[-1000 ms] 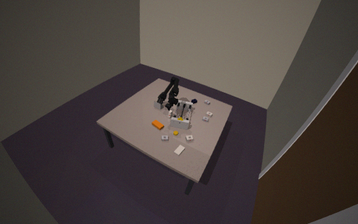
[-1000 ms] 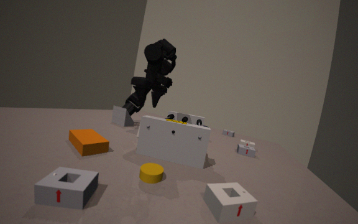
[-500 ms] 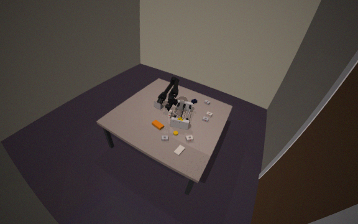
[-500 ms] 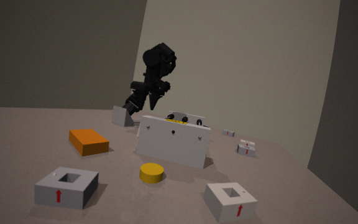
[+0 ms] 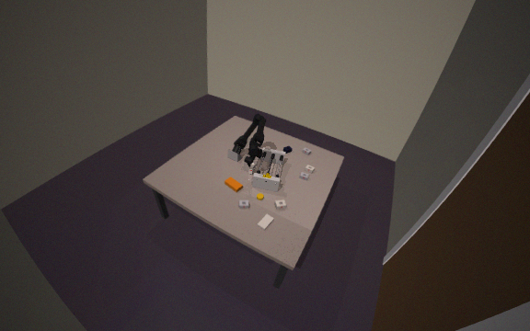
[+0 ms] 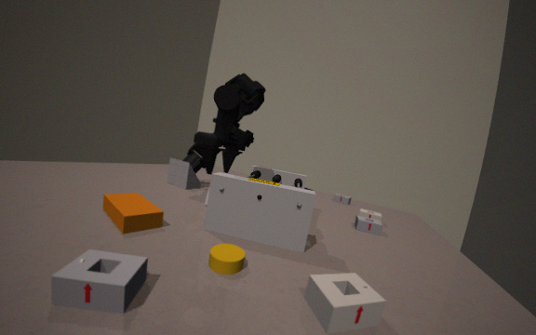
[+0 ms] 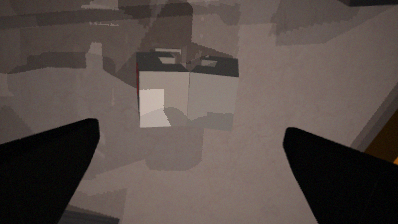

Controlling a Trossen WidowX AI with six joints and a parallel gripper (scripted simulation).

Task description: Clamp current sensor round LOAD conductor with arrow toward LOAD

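Observation:
The open sensor (image 5: 250, 171) (image 7: 165, 82) stands on the table beside the conductor rack, its two pale halves side by side with dark notched tops; a sliver of red shows on its left side in the wrist view. My gripper (image 5: 249, 163) (image 6: 218, 172) (image 7: 194, 132) is open and empty above it, one fingertip to each side in the wrist view. The rack's white front plate (image 5: 266, 184) (image 6: 259, 214) carries the yellow LOAD label (image 5: 267, 176) (image 6: 264, 181). Three conductors run behind it, the middle one being LOAD. The front plate mostly hides the sensor in the exterior view.
An orange block (image 5: 234, 184) (image 6: 133, 211) lies left of the rack. In front are a yellow disc (image 5: 259, 196) (image 6: 227, 260), a grey block (image 5: 244, 206) (image 6: 68, 290), a white block (image 5: 281, 206) (image 6: 319, 298) and a white slab (image 5: 265, 222). Several small blocks and a dark blue object (image 5: 287, 149) lie beyond.

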